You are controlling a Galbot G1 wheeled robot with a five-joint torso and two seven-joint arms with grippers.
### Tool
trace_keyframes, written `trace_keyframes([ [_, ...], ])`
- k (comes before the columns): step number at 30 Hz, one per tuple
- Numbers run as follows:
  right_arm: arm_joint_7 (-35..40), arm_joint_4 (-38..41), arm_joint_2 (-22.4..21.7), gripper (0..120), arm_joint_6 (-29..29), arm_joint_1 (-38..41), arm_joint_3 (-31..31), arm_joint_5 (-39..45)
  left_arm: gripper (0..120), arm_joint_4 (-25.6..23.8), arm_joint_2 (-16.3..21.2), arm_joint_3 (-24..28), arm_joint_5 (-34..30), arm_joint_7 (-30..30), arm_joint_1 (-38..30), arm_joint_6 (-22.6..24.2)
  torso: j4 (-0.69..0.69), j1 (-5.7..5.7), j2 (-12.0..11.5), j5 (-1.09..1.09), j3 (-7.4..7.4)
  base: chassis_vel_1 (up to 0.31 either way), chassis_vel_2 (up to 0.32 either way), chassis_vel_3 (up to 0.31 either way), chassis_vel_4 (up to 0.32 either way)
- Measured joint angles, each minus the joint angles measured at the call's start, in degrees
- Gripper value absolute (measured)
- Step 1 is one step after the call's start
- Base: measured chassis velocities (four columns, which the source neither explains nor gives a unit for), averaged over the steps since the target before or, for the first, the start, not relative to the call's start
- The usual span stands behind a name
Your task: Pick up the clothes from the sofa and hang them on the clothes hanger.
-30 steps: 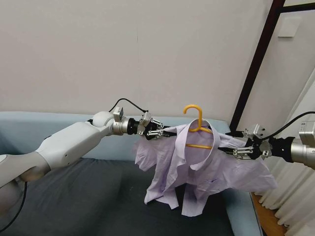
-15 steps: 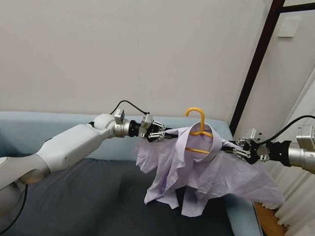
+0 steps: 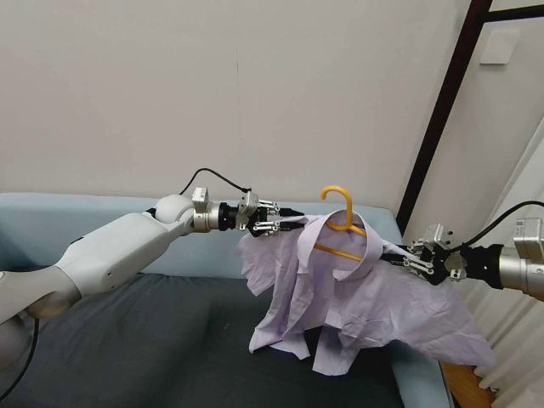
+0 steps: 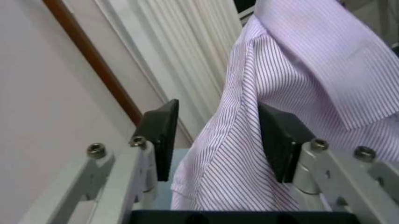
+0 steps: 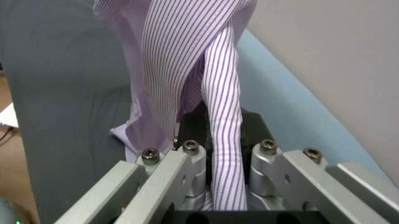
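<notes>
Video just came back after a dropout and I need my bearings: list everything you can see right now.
shirt: one, lilac with thin stripes, held in the air above the sofa
hanger: one, yellow, inside the shirt's collar, hook sticking up
sofa: one, light blue frame, dark grey seat, under the shirt
wall: white, behind the sofa
door frame: one, dark brown, right of the sofa
curtain: white, past the sofa's right end
left hand: one, grey and black, at the shirt's left shoulder
right hand: one, grey and black, clamped on the shirt's right shoulder
</notes>
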Motion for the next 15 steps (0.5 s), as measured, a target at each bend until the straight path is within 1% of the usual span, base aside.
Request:
trace_keyframes([
  [2,0.6,0.0,0.2,7,-0.2,0.1,0.0,0.4,54,0.0,0.1,-0.6,0.3,-0.4,0.1,-0.2,0.0,0.0,0.0,0.0,0.0,0.0,0.0,0.0,0.0],
  [3,2.3,0.2,0.7,7,-1.1,0.2,0.1,1.6,61,0.1,0.4,-1.9,1.4,-1.3,0.6,-0.5,0.0,0.0,0.0,0.0,0.0,0.0,0.0,0.0,0.0],
  [5,5.4,0.7,1.5,7,-3.2,0.5,0.4,3.8,68,-0.1,1.1,-4.5,3.1,-2.6,1.9,-0.9,-0.02,0.0,0.0,0.0,0.0,0.0,0.0,0.0,0.0],
  [6,7.9,1.0,2.1,7,-4.8,0.7,0.7,5.6,74,-0.6,1.7,-6.5,4.0,-4.0,3.2,-1.0,-0.01,0.0,0.0,0.0,0.0,0.0,0.0,0.0,0.0],
  [8,9.1,1.0,2.5,7,-5.5,0.8,0.8,6.5,77,-0.8,1.9,-7.4,4.3,-4.7,4.0,-1.1,0.0,0.0,0.0,0.0,0.0,0.0,0.0,0.0,0.0],
  [9,10.9,1.1,3.3,7,-6.4,1.0,1.1,7.9,81,-1.5,2.2,-9.0,4.8,-6.2,5.4,-1.2,0.0,0.0,0.0,0.0,0.0,0.0,0.0,0.0,0.0],
  [11,15.0,1.1,5.1,7,-8.3,1.1,2.2,10.6,90,-4.1,3.1,-11.5,5.3,-10.1,8.3,-1.3,0.0,0.0,0.0,-0.02,0.0,0.0,0.0,0.0,0.0],
  [12,17.9,1.1,6.4,7,-9.7,1.2,3.3,12.8,96,-7.5,4.0,-13.2,5.5,-15.4,10.7,-1.1,0.02,0.0,0.0,0.0,0.01,0.0,0.0,0.0,0.0],
  [13,17.9,1.1,6.4,7,-9.7,1.2,3.3,12.8,96,-7.5,4.0,-13.2,5.5,-15.4,10.7,-1.1,0.02,0.0,0.0,0.0,0.01,0.0,0.0,0.0,0.0],
  [15,22.8,1.4,8.6,7,-12.4,3.3,4.3,16.7,99,-13.0,4.6,-15.7,6.2,-22.7,14.8,0.2,0.0,0.0,0.0,0.01,0.01,0.0,0.0,0.0,0.0],
])
